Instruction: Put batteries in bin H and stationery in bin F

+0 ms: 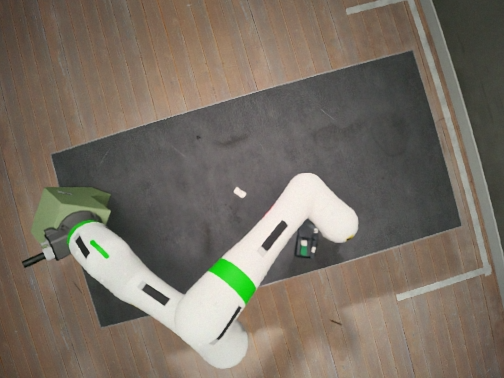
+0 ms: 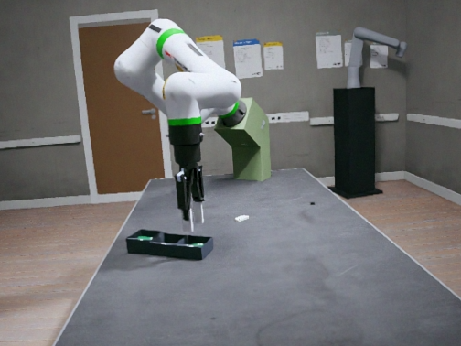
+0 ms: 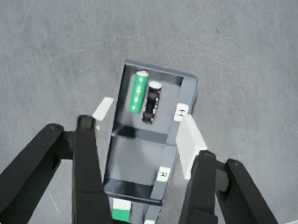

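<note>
My gripper [image 2: 193,221] [image 3: 145,119] is open and empty, above the dark three-part tray of bins [image 1: 308,239] [image 2: 166,250] [image 3: 187,90]. In the wrist view, a green battery [image 3: 138,92] and a black battery [image 3: 151,102] lie side by side in the end bin marked H [image 3: 167,107]. The middle bin [image 3: 132,160] is empty; its letter is R. A green and white block [image 3: 121,210] [image 1: 304,248] lies in the other end bin, whose label is cut off in the wrist view. The tray stands flat.
A small whitish object [image 1: 240,192] [image 2: 241,218] lies on the table [image 1: 280,130] [image 2: 284,275], off the tray towards the robot's base. A tiny black thing [image 1: 198,137] [image 2: 312,203] lies farther off. The green pedestal [image 1: 45,210] [image 2: 251,160] stands at the table's end.
</note>
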Motion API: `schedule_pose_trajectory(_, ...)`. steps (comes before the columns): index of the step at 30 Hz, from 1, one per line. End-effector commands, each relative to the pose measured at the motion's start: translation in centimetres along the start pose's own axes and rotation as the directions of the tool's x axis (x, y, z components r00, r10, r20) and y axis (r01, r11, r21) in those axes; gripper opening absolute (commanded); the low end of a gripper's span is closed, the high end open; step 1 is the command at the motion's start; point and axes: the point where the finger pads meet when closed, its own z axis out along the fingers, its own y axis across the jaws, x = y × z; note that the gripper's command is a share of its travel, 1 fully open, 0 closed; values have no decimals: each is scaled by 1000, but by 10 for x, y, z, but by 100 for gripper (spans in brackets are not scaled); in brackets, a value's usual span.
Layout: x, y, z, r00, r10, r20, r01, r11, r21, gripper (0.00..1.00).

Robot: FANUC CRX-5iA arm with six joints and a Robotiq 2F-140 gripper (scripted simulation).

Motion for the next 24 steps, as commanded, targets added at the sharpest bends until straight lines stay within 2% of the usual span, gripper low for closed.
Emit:
schedule_pose_trajectory(1, 0, 0, -16, 1000, 0, 0, 0, 1000, 0, 100)
schedule_pose_trajectory(5, 0, 0, -24, 1000, 0, 0, 0, 1000, 0, 100)
schedule_pose_trajectory(20, 0, 0, -84, 1000, 0, 0, 0, 1000, 0, 100)
schedule_pose_trajectory(24, 0, 0, -92, 1000, 0, 0, 0, 1000, 0, 100)
